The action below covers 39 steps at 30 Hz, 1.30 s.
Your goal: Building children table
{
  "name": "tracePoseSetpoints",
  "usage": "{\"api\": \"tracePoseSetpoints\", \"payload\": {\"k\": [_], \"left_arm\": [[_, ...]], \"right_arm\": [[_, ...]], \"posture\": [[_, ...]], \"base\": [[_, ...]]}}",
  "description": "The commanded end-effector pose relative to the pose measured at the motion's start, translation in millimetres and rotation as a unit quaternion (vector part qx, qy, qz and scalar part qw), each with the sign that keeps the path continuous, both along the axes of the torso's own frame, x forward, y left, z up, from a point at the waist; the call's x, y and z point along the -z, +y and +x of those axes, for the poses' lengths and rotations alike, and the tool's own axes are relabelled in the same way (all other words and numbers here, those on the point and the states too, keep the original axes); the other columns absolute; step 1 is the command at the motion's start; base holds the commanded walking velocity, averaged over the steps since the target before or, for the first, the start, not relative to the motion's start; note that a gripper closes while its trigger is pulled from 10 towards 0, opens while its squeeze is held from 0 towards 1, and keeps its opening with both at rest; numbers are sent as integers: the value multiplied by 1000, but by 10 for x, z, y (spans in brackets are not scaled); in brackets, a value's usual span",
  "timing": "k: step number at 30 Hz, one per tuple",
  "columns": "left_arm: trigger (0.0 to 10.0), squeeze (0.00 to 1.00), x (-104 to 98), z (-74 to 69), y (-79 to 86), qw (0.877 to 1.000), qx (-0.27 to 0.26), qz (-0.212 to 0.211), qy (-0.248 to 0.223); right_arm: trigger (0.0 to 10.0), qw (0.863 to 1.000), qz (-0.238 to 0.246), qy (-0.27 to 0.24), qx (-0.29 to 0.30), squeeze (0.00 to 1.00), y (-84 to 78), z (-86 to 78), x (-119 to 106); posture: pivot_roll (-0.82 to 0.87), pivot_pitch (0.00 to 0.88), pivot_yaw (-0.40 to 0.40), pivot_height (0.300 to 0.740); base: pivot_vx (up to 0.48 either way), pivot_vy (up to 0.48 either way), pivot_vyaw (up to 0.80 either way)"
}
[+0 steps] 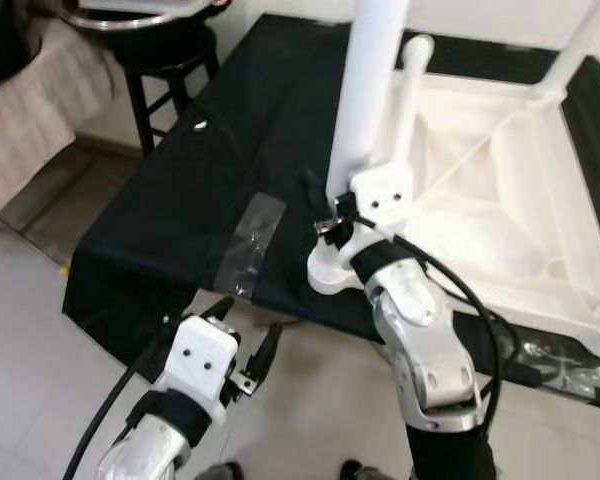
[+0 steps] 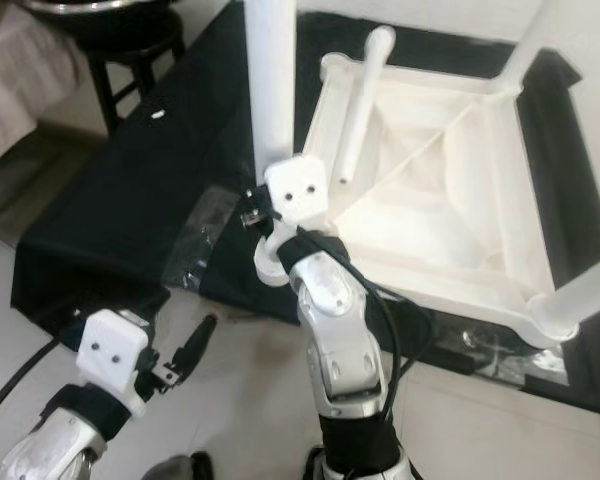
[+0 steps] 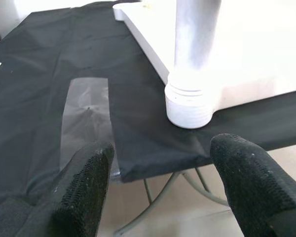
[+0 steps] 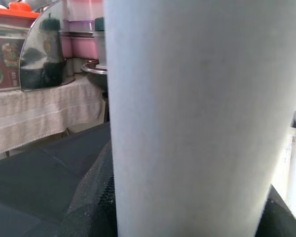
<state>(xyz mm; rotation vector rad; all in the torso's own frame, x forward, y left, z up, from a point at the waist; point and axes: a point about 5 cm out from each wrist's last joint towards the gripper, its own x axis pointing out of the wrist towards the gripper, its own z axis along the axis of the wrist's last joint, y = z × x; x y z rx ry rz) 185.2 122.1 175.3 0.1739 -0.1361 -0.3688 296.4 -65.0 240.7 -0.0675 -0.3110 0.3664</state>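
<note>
A white children's table (image 1: 500, 200) lies upside down on a black-covered bench (image 1: 180, 190). At its near left corner a thick white leg (image 1: 370, 90) stands upright, its ribbed base (image 3: 188, 103) at the tabletop's corner. My right gripper (image 1: 345, 215) is shut on this leg low down; in the right wrist view the leg (image 4: 187, 118) sits between the black fingers (image 4: 89, 202). My left gripper (image 1: 245, 330) hangs open near the bench's front edge, left of the leg, holding nothing. Its fingers (image 3: 84, 192) point toward the leg base.
A second white leg (image 1: 410, 90) lies loose in the upturned tabletop behind the held one, another (image 1: 570, 60) rises at the far corner. A strip of clear tape is stuck on the cloth. A dark stool (image 1: 165, 60) with a metal bowl (image 1: 130, 15) and a towel-covered table (image 1: 30, 110) stand left.
</note>
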Motion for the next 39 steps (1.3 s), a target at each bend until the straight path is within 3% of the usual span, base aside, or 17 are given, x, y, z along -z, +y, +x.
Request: {"api": "tracePoseSetpoints", "payload": {"k": [1, 2, 4, 5, 11, 13, 14, 16, 19, 21, 22, 27, 31, 32, 33, 34, 39], "left_arm": [[10000, 0, 56, -14, 16, 1000, -2, 1, 10], [10000, 0, 55, -22, 30, 1000, -6, 2, 10], [10000, 0, 54, -28, 39, 1000, -8, 3, 10], [10000, 0, 52, -37, 51, 1000, -11, 3, 10], [10000, 0, 35, -63, 41, 1000, -14, 2, 9], [10000, 0, 28, -73, 23, 1000, -12, 0, 8], [10000, 0, 25, -81, 14, 1000, -11, -2, 9], [10000, 0, 23, -88, 8, 1000, -10, -3, 9], [10000, 0, 21, -99, 1, 1000, -9, -3, 9], [10000, 0, 13, -138, -18, 1000, -8, -5, 11], [10000, 0, 13, -138, -18, 1000, -8, -5, 11], [10000, 0, -11, -233, -39, 1000, -13, -6, 14], [10000, 0, -17, -258, -47, 1000, -14, -6, 15], [10000, 0, -20, -273, -51, 1000, -15, -6, 16], [10000, 0, -22, -286, -54, 1000, -15, -7, 18], [10000, 0, -24, -299, -55, 1000, -15, -7, 19], [10000, 0, -29, -320, -58, 1000, -14, -7, 22]], "right_arm": [[3412, 993, 19, 113, 28, 0, 83, 156, 334], [10000, 992, 19, 117, 46, 0, 57, 128, 296], [10000, 991, 18, 120, 59, 0, 37, 102, 273], [10000, 992, 25, 114, 36, 1000, 16, 115, 190], [10000, 990, 24, 60, -126, 1000, -60, 316, -146], [10000, 979, 1, 23, -205, 1000, -189, 456, -356], [10000, 965, -32, 1, -260, 82, -215, 473, -442], [10000, 953, -58, -13, -296, 0, -235, 478, -496], [10000, 932, -86, -20, -352, 0, -239, 454, -525], [10000, 880, -135, 8, -455, 0, -258, 469, -518], [10000, 880, -135, 8, -455, 0, -258, 469, -518], [10000, 826, -123, 22, -550, 0, -213, 611, -712], [10000, 808, -125, 27, -575, 0, -227, 663, -741], [8039, 800, -122, 31, -587, 0, -228, 669, -758], [3412, 790, -121, 36, -600, 0, -233, 675, -769], [0, 783, -121, 41, -608, 0, -237, 677, -779], [0, 782, -123, 49, -609, 0, -255, 703, -789]], "posture": [[25, 277, -30, 740], [43, 283, -40, 740], [43, 283, -40, 740], [55, 287, -46, 740], [62, 302, -54, 740], [67, 310, -55, 740], [70, 311, -55, 740], [70, 313, -55, 740], [73, 320, -56, 740], [100, 336, -68, 740], [100, 336, -68, 740], [132, 361, -78, 740], [146, 370, -82, 740], [151, 374, -83, 740], [153, 377, -84, 740], [152, 381, -83, 740], [151, 387, -77, 740]], "base": [[0, 0, 0], [0, 0, 0], [0, 0, 0], [0, 0, 0], [0, 0, 0], [0, 0, 0], [0, 0, 0], [0, 0, 0], [0, 0, 0], [0, 0, 0], [0, 0, 0], [0, 0, 0], [0, 0, 0], [0, 0, 0], [0, 0, 0], [0, 0, 0], [0, 0, 0]]}}
